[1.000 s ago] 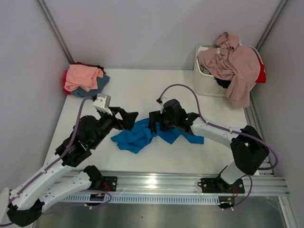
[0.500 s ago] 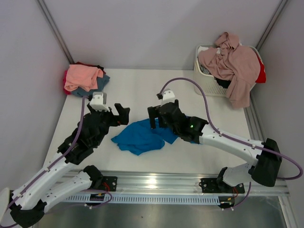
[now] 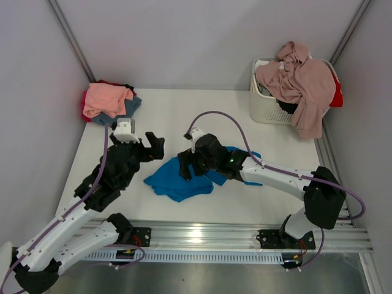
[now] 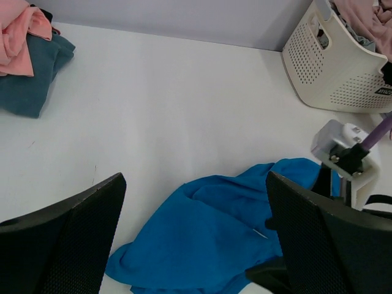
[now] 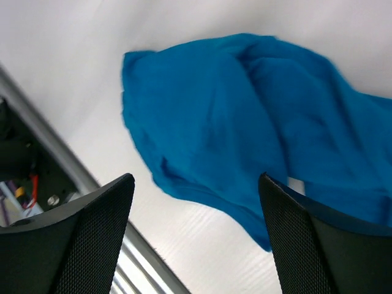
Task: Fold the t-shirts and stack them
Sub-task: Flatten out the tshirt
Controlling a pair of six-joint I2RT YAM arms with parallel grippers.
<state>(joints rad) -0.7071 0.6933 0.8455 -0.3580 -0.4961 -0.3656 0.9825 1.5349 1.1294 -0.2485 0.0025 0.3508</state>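
A bright blue t-shirt (image 3: 182, 178) lies crumpled on the white table near the front edge. My left gripper (image 3: 154, 146) hovers open just left of and behind it; in its own view the left gripper (image 4: 195, 184) frames the blue t-shirt (image 4: 214, 239) with nothing held. My right gripper (image 3: 187, 166) is open above the shirt's middle; in the right wrist view it (image 5: 196, 180) spans the blue t-shirt (image 5: 233, 122) without gripping it. A stack with a salmon pink t-shirt (image 3: 107, 98) on top sits at the back left. A mauve-pink t-shirt (image 3: 303, 82) drapes over the basket.
The white slatted basket (image 3: 264, 105) stands at the back right, with red and black cloth under the mauve shirt. A slate blue-grey shirt (image 4: 30, 79) lies beneath the pink one. The metal rail (image 3: 233, 236) runs along the front edge. Grey walls close in on both sides.
My left gripper has drifted slightly left, still clear of the blue shirt. The right arm swung left across it, its jaws narrowing slightly. The shirt lies much as before.
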